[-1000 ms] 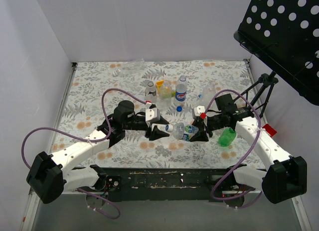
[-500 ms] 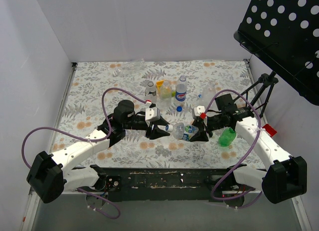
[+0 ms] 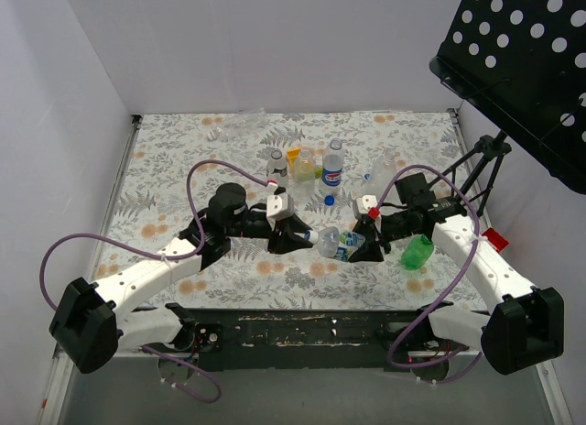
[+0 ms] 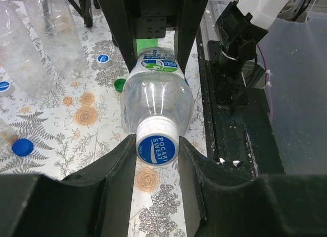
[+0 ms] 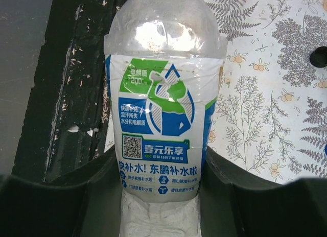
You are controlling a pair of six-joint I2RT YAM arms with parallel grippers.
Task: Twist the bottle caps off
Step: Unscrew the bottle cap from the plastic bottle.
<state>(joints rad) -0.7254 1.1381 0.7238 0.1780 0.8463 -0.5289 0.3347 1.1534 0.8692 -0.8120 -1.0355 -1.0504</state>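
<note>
Held bottle (image 3: 341, 243) is off the table (image 3: 183, 150), horizontal between the arms, a bit toward 6 o'clock from table centre, with its neck pointing to 9 o'clock and its base to 3 o'clock. Left gripper (image 4: 157, 151) is clenched on its white-and-blue cap (image 4: 157, 145), a finger touching each side. Right gripper (image 5: 161, 165) is grasping the labelled body. Risks: the left fingers touch only the cap's rim, so a twist could slip round the cap instead of turning it. The thin clear body may spin or crumple in the right fingers if the thread is tight. If the arms' axes are off, the neck gets levered and the bottle pops out. A freed cap may drop among the loose blue cap (image 4: 23, 147) and green cap (image 4: 119, 84). The upright bottles at 12 o'clock look near enough to knock. Can't tell if there is liquid inside.
</note>
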